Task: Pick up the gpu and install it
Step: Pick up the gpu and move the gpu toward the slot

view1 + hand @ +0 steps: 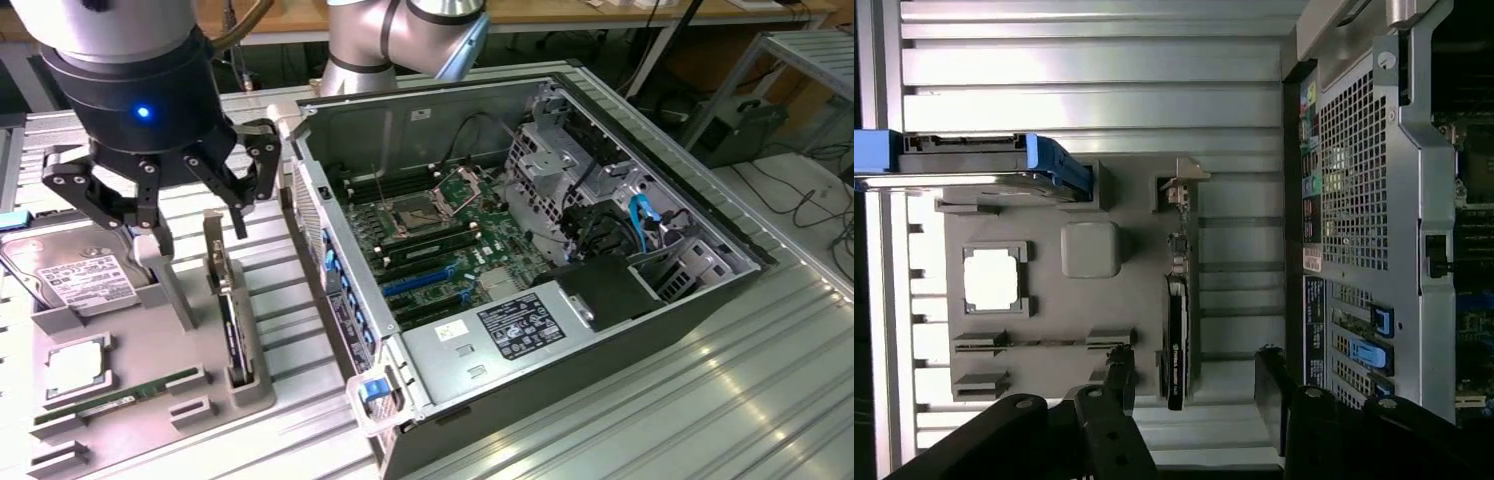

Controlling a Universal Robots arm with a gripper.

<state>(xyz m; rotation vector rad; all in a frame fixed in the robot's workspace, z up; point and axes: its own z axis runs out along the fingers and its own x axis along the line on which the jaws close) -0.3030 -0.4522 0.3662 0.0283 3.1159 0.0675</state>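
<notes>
The gpu [228,312] stands on its edge in a slot of the grey fixture tray [147,345], its silver bracket end toward the back. My gripper [198,232] hangs open just above it, apart from it, one finger on either side of the card's line. In the wrist view the gpu [1176,325] appears as a thin dark strip with its near end lying between the two black fingertips [1122,366] of the open gripper [1194,372]. The open computer case [534,250] lies at the exterior view's right, with blue expansion slots [420,280] on its motherboard.
On the tray also sit a silver hard drive [78,275], a square CPU [78,365] and a green RAM stick [127,397]. The case's perforated rear wall [1354,180] rises close beside the tray. A ribbed metal table [694,400] carries everything.
</notes>
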